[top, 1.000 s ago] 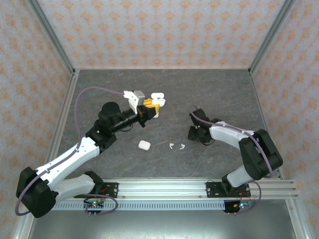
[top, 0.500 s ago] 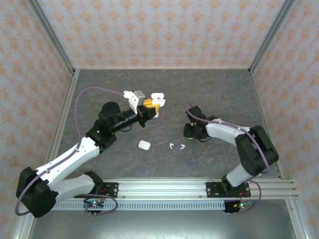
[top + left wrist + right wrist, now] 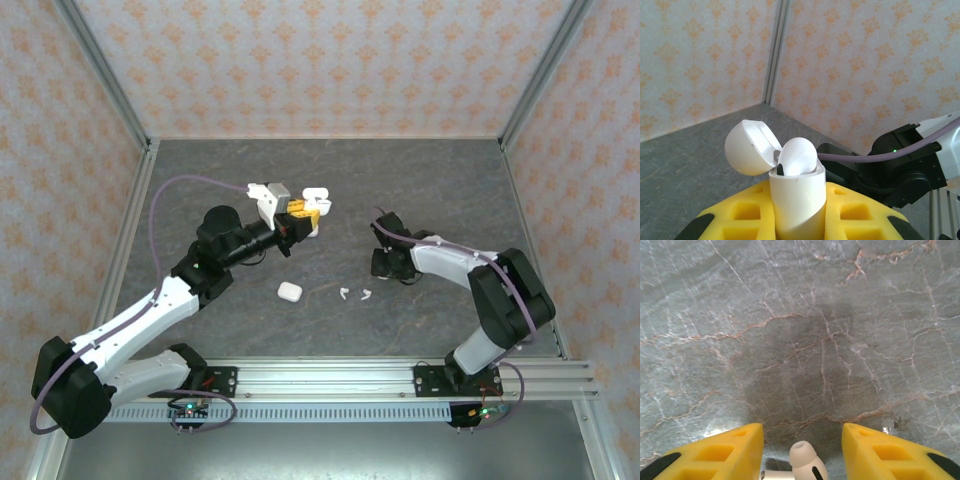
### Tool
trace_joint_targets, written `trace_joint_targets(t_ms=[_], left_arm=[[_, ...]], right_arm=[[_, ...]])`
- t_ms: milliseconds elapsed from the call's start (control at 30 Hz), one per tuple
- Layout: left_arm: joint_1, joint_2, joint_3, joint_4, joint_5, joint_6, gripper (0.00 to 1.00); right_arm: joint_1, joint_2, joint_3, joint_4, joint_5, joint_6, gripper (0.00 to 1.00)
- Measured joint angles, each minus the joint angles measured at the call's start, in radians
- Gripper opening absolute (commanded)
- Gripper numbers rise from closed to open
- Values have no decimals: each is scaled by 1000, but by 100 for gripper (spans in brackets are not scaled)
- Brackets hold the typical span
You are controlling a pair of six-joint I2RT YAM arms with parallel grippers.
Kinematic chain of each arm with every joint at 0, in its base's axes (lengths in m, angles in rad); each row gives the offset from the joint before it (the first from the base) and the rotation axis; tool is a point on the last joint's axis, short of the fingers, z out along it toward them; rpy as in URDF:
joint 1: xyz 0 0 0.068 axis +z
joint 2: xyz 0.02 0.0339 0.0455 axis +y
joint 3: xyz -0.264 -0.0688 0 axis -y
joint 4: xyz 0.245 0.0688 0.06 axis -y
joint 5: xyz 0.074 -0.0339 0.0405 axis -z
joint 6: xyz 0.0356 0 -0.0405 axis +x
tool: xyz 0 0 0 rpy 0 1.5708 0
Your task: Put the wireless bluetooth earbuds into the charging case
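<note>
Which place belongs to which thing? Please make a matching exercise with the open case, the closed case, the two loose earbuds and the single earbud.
Things:
1. open case
2. closed case
3. two loose earbuds
4. single earbud

Places:
A. between the yellow fingers of the right pincer
B. alone on the table, in front of the left arm
C. held up in the left pincer
D. side by side on the table, near the right pincer

Pairs: 1-C, 2-B, 3-D, 4-A
</note>
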Motion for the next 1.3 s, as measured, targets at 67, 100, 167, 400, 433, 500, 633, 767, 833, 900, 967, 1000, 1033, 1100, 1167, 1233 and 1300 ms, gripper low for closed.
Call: trace_joint_targets(t_ms=[67,100,167,400,433,500,633,767,833,900,967,1000,1033,1100,1167,1233,1300], left_arm=[[0,-2,-3,0,0,0,0],[0,-3,-4,0,-1,0,0],[0,-5,-5,0,-3,0,0],[0,-9,-7,0,-7,0,0],[0,-10,-8,0,-8,0,0],[0,-13,-11,0,-10,0,0],[0,-14,-14,0,-18,0,0],[0,-14,-14,0,-24,0,0],[0,-14,-15,0,-25,0,0],[0,-14,-15,0,-25,0,0],[0,-15,-15,0,-25,0,0],[0,-17,-15,0,-25,0,0],[0,-19,-15,-1,-26,0,0],[0,-26,-17,0,-26,1,0],[0,-34,-21,-2,-26,1,0],[0,-37,-21,-3,-26,1,0],[0,-38,-21,-4,-26,1,0]], right_arm=[[3,2,1,-2,0,0,47],[6,2,3,-6,1,1,47],[16,2,3,-14,4,6,48],[33,-8,-3,-50,15,34,48],[34,-15,-8,-59,16,40,48],[36,-34,-24,-81,26,53,48],[37,-70,-53,-122,55,80,48],[37,-88,-62,-151,79,94,47],[37,-93,-63,-151,77,92,48],[37,-106,-64,-150,61,78,48],[37,-127,-60,-152,45,59,48],[37,-137,-55,-154,41,50,48],[37,-144,-42,-161,39,41,48],[36,-145,-10,-172,37,22,48],[31,-135,28,-180,34,1,47],[26,-111,59,-182,29,-16,47],[18,-76,85,-183,22,-31,47]])
